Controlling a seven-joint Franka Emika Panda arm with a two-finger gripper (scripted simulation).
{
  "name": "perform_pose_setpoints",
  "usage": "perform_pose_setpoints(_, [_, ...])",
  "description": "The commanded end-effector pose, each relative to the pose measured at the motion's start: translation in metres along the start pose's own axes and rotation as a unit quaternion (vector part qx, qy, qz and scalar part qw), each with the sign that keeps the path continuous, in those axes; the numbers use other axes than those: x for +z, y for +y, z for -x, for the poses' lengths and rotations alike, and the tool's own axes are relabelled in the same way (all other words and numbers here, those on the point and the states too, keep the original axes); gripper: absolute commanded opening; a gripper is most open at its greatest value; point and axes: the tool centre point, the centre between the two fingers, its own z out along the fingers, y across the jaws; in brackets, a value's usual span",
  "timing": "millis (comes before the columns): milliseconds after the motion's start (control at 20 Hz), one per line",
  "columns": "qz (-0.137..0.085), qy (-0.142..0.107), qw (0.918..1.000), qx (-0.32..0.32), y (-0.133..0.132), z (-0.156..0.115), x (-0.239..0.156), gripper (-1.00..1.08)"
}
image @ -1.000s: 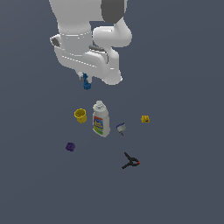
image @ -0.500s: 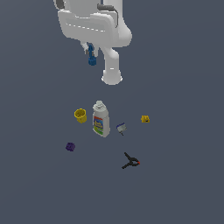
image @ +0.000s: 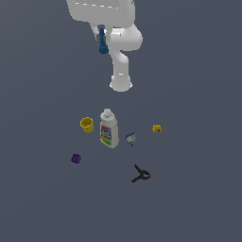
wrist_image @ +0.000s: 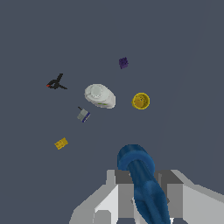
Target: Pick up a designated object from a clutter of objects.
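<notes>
Gripper [image: 102, 37] hung high above clutter, fingers clamped on blue piece [image: 103, 43]. White bottle [image: 108, 128], yellow cup [image: 87, 125], black clamp [image: 141, 174] lay below.

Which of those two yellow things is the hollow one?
The yellow cup, left of the white bottle in the exterior view: its open mouth shows in the wrist view. The yellow block on the bottle's other side looks solid.

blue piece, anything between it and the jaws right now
Nothing visible stands between them: the blue piece sits clamped in the jaws of the gripper, held high above the bottle, cup and the other items left on the floor.
</notes>
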Motion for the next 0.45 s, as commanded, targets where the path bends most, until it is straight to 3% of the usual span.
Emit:
perform_pose_setpoints(0, [0.0, -0.001, 1.0, 0.0, -0.0003, 0.0037, -0.0055, -1.0])
perform_pose_setpoints(400, [0.0, -0.001, 1.0, 0.0, -0.0008, 0.002, -0.0051, -1.0])
